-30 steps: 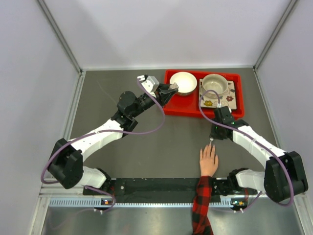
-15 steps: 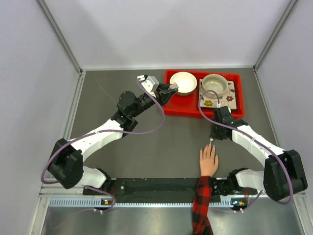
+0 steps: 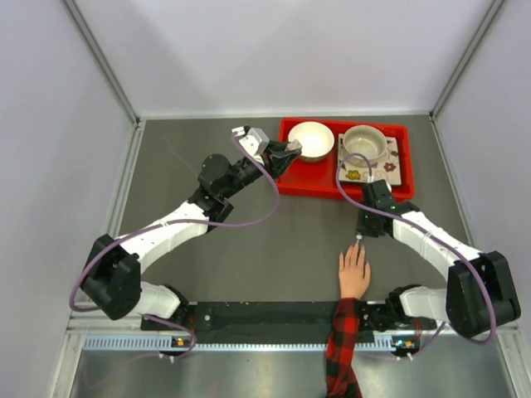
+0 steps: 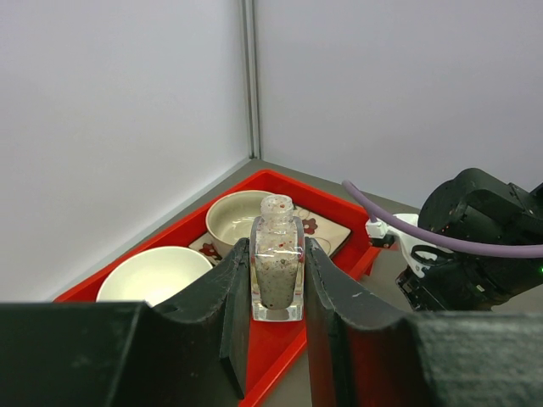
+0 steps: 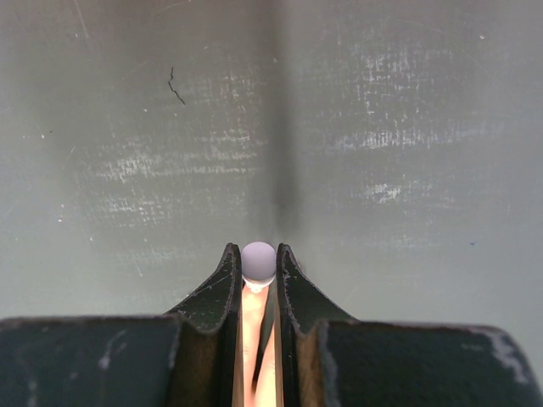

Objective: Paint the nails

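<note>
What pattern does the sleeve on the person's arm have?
Red-and-black plaid. The sleeve shows best in the top external view.

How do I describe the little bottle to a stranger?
Find the red tray at the table's far side. At its left end the left gripper clamps a small, clear, square bottle with speckled contents, smaller than the cream bowl beside it.

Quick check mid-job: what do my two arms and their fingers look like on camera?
Both the left arm and right arm have white link shells and black joint housings, each trailed by a looping purple cable. The fingers are matte black, tapering wedges; the right ones look scuffed.
</note>
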### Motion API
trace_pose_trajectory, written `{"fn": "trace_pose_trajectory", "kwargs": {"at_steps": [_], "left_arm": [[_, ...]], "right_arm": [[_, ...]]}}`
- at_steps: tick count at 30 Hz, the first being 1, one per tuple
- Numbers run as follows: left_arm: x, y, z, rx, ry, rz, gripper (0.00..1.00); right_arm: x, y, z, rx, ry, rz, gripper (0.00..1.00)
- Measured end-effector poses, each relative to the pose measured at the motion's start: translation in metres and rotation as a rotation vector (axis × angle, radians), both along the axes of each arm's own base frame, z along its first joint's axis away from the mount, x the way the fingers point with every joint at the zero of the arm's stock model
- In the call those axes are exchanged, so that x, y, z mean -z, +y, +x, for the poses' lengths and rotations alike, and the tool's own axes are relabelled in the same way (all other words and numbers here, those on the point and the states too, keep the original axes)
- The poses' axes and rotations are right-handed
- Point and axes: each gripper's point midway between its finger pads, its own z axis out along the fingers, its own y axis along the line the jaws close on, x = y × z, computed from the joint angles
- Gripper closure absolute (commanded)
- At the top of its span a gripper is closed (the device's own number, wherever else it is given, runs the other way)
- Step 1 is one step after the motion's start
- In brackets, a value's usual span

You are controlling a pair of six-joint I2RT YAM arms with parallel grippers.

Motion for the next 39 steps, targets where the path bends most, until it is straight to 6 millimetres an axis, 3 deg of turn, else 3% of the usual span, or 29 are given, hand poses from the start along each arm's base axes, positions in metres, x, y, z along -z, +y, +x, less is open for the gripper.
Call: {"fn": "trace_pose_trajectory", "kwargs": {"at_steps": [39], "left_arm": [[0.0095,-0.0039,0.0037,0.018,0.033,0.003,1.0]], "right_arm": [[0.0027,-0.0047,0.0058,0.021,-0.004,0.0,1.0]]}}
